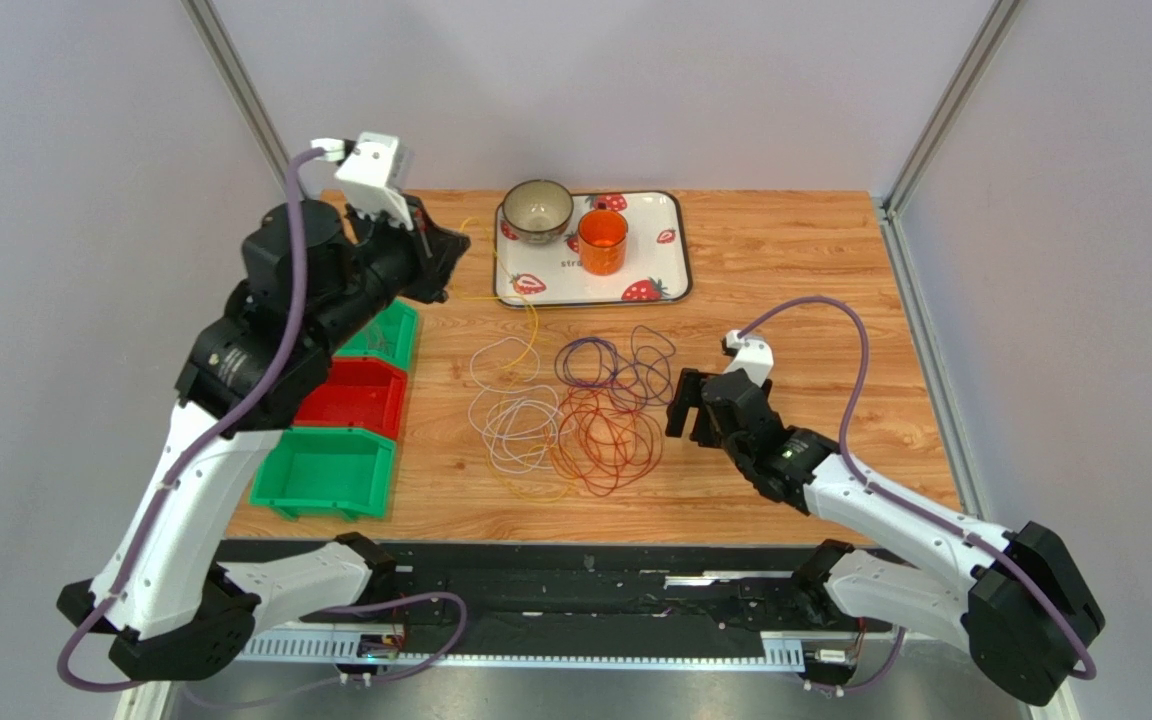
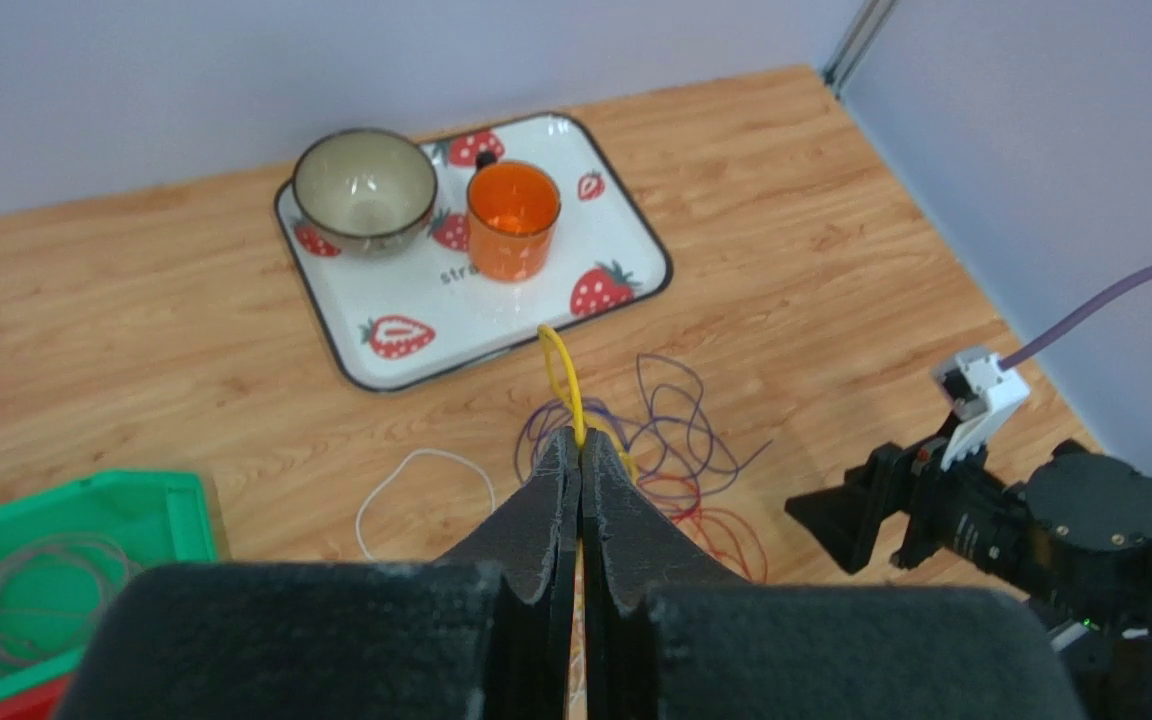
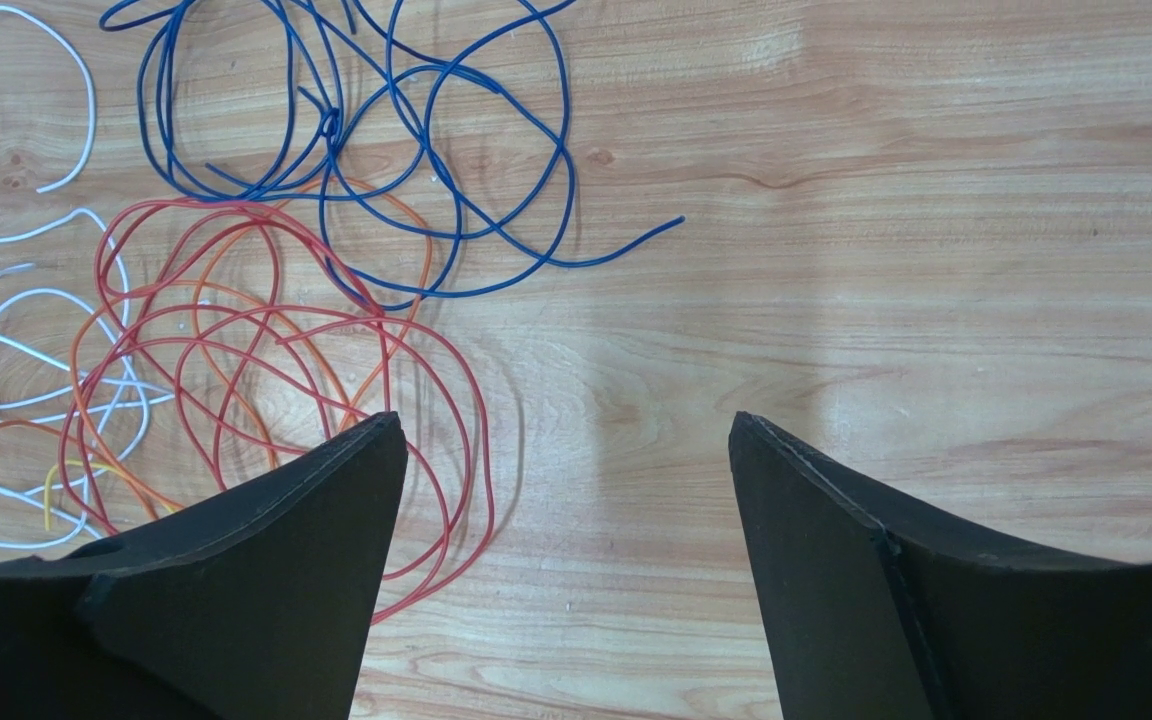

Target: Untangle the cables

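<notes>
Bare tabletop (image 1: 823, 285) runs to the 3 o'clock edge; left tool (image 2: 579, 450) clenches the yellow cable (image 2: 561, 368); released right tool (image 1: 677, 410) has cables (image 1: 585, 413) at 9 o'clock.

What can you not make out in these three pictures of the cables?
Left wrist: yellow cable past the pinch, hidden by the left tool.
Right wrist: near loops of the red cable, behind the right tool.
Top: bins partly under the left arm.
Top: how the cables cross, too thin to tell.
</notes>
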Available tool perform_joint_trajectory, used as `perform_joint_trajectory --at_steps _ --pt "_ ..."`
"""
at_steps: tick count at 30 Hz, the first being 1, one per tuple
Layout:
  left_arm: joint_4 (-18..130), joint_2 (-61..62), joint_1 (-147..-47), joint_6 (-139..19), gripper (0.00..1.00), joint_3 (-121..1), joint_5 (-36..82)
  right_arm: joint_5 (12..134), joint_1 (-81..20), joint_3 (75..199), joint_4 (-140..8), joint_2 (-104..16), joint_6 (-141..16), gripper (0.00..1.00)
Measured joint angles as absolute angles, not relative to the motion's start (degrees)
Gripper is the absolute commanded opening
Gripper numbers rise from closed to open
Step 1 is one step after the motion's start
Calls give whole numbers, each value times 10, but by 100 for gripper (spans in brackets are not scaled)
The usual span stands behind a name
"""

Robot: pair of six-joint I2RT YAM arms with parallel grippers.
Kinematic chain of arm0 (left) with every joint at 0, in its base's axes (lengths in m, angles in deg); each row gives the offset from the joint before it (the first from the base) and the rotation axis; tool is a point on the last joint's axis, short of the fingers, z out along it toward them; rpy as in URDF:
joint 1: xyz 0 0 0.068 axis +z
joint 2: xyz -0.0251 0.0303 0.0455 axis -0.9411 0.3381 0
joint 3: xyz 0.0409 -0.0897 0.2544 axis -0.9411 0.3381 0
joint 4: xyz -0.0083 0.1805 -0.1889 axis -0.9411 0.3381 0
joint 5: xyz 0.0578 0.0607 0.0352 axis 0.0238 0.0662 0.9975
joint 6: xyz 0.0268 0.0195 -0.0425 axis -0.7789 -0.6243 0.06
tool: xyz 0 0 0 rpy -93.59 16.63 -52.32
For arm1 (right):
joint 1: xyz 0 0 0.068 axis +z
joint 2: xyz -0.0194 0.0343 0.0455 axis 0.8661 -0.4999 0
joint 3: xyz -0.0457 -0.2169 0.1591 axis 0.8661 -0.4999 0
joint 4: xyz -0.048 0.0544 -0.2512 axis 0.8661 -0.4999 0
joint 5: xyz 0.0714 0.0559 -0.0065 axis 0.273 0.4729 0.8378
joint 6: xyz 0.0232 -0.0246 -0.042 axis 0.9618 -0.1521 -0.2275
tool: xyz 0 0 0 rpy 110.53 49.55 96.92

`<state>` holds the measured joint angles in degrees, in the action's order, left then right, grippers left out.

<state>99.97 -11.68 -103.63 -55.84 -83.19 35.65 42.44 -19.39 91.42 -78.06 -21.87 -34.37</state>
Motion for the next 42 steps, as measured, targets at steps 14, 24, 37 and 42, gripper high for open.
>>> perform_joint_trajectory --at_steps 14,24,37,42 --pt "1013 -100 -1036 -558 0 -918 371 438 -196 918 -774 -190 -361 87" --pt "1037 -107 -1036 -579 0 -919 382 515 -157 986 -829 -110 -407 90" --pt "1070 -89 -1036 -602 0 -974 401 506 40 1121 -820 -216 -417 91" --pt "1075 -88 -1036 -603 0 -997 405 494 52 1140 -792 -318 -417 91"
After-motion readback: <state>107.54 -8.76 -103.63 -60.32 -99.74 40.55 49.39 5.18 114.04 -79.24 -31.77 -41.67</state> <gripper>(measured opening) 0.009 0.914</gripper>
